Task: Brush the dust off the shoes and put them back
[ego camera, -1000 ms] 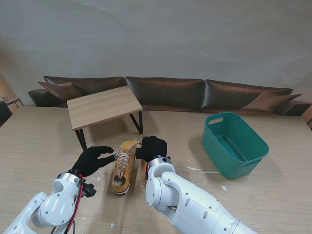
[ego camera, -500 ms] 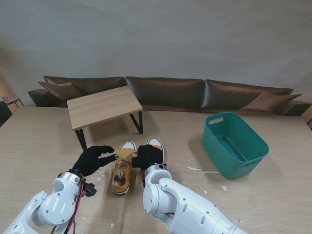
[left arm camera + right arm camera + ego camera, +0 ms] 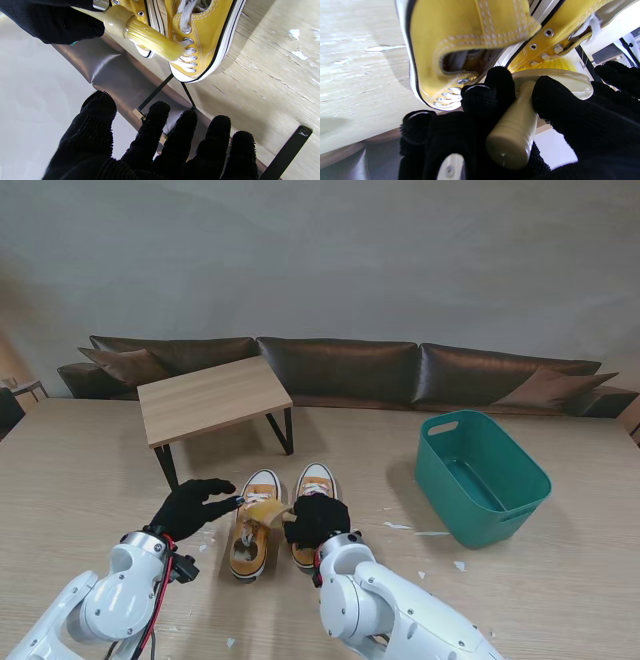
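Stand view: two yellow shoes (image 3: 272,515) (paired), one brush (image 3: 267,513).

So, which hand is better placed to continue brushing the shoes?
The right hand: it already grips the brush, whose bristles touch the laces of the left shoe. The left hand is open beside that shoe and holds nothing.

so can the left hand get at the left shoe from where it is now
Probably yes. The left hand is open beside the left shoe, its fingertips near the shoe's side with bare table between. Only the brush, held by the right hand, crosses over the shoe's laces.
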You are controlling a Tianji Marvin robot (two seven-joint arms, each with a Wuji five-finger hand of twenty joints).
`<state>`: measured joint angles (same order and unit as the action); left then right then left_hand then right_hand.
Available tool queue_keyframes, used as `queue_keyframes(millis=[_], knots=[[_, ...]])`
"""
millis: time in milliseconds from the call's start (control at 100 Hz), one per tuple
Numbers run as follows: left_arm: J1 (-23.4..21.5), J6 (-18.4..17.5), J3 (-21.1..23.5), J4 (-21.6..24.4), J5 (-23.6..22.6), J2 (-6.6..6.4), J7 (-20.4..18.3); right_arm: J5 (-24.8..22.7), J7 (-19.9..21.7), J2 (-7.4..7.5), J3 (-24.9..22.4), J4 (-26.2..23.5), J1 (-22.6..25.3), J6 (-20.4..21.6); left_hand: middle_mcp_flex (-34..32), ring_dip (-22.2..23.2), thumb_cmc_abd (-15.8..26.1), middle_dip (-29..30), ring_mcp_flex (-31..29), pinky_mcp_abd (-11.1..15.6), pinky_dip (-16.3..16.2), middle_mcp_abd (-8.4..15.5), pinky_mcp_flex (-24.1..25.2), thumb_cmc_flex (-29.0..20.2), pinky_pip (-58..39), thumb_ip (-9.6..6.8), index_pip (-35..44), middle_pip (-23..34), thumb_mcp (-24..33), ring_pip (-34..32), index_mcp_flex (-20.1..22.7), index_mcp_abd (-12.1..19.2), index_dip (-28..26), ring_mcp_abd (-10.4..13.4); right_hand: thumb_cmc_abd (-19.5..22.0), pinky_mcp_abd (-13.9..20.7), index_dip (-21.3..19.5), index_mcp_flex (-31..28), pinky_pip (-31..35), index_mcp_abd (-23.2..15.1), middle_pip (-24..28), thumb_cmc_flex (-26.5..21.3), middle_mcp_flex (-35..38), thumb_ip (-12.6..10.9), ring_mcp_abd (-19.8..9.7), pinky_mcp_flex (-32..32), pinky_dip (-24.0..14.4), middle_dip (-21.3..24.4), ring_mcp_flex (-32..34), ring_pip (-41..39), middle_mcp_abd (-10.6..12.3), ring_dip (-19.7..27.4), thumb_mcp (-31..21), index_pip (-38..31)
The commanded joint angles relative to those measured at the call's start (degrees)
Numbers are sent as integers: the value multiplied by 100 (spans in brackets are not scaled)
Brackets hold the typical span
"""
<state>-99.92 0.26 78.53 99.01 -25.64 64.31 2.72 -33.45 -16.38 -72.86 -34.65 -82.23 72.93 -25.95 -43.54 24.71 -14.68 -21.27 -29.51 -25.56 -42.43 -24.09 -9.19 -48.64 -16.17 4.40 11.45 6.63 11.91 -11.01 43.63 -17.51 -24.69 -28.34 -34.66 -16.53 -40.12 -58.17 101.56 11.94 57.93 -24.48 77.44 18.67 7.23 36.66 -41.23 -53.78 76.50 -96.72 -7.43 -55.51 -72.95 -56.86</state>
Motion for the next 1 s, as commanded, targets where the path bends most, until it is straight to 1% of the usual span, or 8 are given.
queue_keyframes(millis=[0, 160, 380, 760, 990], knots=[[-21, -6, 9, 14, 15, 23, -103, -59, 115, 79, -16, -100, 121, 94, 130, 32, 255, 46, 227, 1, -92, -62, 60, -123, 174, -263, -43, -28, -174, 98, -1, -36, 5, -22, 150, -179, -53, -576, 35, 714, -107, -313, 443, -124, -774, 2908, -38, -84, -126, -108, -288, 28, -514, -345], [-32, -10, 15, 25, 10, 23, -103, -188, 241, 225, -188, -331, 307, 287, 132, 32, 269, 46, 226, 4, -94, -71, 54, -124, 171, -264, -37, -29, -177, 97, 14, -40, 2, -18, 145, -179, -52, -575, 30, 713, -107, -313, 443, -123, -784, 2907, -36, -84, -125, -97, -288, 34, -516, -346], [-49, -12, 24, 43, 11, 22, -104, -299, 361, 345, -426, -603, 466, 387, 131, 31, 289, 45, 224, -3, -94, -67, 53, -126, 172, -265, -37, -29, -186, 97, 19, -48, 2, -28, 151, -180, -48, -575, 29, 725, -105, -313, 443, -121, -780, 2907, -34, -87, -126, -104, -292, 33, -520, -347], [-53, -10, 33, 47, 5, 16, -130, -405, 508, 472, -953, -1008, 639, 412, 130, 29, 317, 46, 223, -3, -91, -67, 59, -141, 177, -268, -38, -30, -204, 100, 20, -67, 1, -33, 149, -199, -50, -583, 18, 728, -104, -321, 444, -127, -761, 2903, -30, -90, -127, -111, -304, 31, -514, -348], [-49, -5, 29, 43, 3, 16, -134, -473, 488, 486, -1256, -1095, 638, 230, 121, 27, 316, 46, 228, -6, -92, -76, 56, -152, 175, -271, -36, -27, -221, 105, 27, -56, -2, -30, 157, -218, -45, -585, 8, 748, -107, -338, 439, -131, -744, 2902, -25, -92, -128, -112, -318, 32, -502, -338]])
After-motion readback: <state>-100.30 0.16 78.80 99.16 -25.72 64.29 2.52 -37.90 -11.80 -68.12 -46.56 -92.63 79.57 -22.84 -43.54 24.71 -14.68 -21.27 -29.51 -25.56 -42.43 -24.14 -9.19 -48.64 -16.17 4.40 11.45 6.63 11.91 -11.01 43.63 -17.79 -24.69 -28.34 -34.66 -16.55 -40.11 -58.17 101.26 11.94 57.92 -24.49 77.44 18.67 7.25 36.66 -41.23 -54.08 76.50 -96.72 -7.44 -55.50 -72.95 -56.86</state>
